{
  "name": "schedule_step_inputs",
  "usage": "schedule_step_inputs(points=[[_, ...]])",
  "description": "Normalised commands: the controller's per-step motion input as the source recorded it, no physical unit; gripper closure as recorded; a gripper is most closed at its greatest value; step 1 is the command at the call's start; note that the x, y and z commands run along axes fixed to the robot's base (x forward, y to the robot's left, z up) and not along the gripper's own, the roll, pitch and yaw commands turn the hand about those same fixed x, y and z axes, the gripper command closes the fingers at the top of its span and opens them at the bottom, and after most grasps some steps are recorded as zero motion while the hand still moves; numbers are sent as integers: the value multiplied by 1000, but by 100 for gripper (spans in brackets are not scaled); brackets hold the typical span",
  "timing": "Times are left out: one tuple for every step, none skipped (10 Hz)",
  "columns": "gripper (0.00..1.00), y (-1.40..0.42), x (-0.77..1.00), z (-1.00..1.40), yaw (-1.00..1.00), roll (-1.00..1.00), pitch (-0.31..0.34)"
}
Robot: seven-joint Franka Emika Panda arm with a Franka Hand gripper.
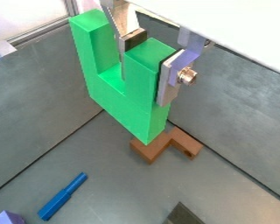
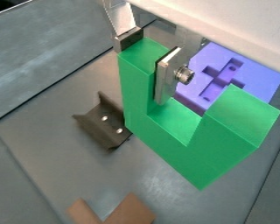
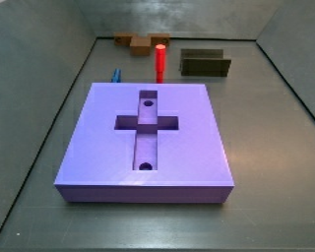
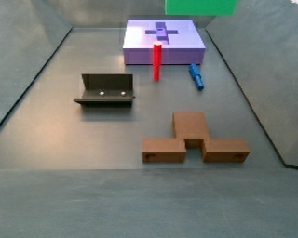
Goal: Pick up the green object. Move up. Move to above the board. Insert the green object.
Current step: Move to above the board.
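Green object (image 1: pixel 122 83) pinched in tool (image 1: pixel 152 54), high above floor, beside board (image 2: pixel 230 74).

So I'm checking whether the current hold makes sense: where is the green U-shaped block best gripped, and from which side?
Grip one prong across its flat faces, coming from the open prong end. That is the hold now: the gripper is shut on one prong of the green object, a silver finger flat against it. This leaves the solid base free and pointing away from the gripper, which should suit insertion into the board.
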Motion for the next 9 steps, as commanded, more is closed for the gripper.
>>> schedule_step_inputs(points=[[100,-1400,-12,163,56,67,170],[100,-1400,-15,173,48,71,132],[100,-1400,-9,175,22,5,85],[100,-1400,-4,181,17,24,74],[100,-1400,-1,193,16,20,70],[100,-1400,14,198,11,-7,76],[100,-1400,30,199,7,16,92],[100,-1400,95,220,10,5,134],[100,-790,83,131,7,4,152]])
